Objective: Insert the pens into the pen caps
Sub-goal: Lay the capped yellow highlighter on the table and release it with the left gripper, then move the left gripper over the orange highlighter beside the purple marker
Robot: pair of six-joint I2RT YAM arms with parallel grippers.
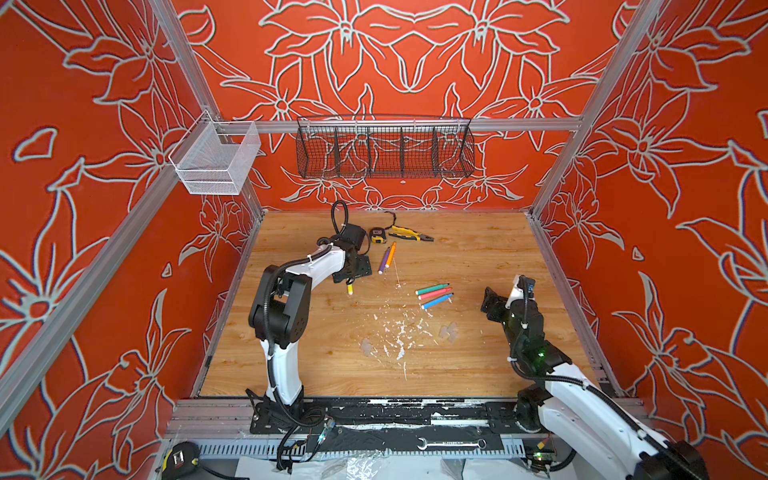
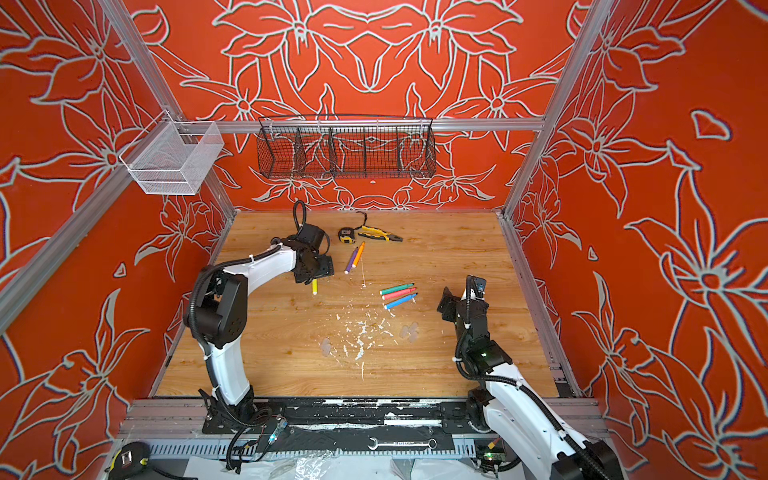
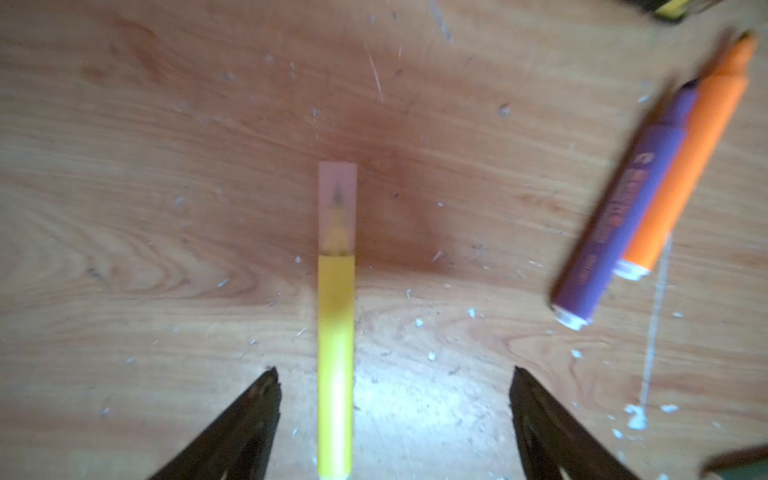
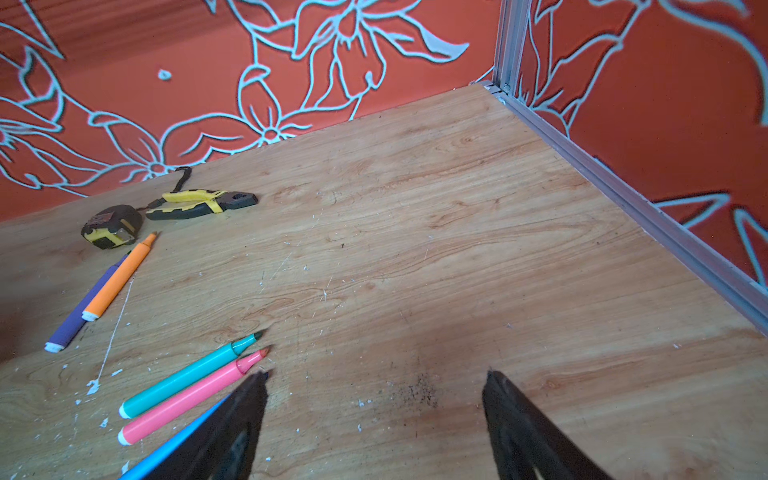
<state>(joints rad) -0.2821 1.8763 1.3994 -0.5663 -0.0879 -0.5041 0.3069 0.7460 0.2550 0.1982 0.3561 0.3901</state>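
My left gripper stands open above the table, near the back left in both top views. Between its spread jaws, touching neither, lies the yellow pen with a clear pen cap over its tip. The purple pen and orange pen lie uncapped side by side close by. Green, pink and blue pens lie together, uncapped. Beside their tips my right gripper is open and holds nothing. Loose clear pen caps rest nearer the table's front.
Yellow-and-black pliers and a tape measure lie at the back of the wooden table. White flecks are scattered mid-table. A black wire basket and a white mesh basket hang on the rails.
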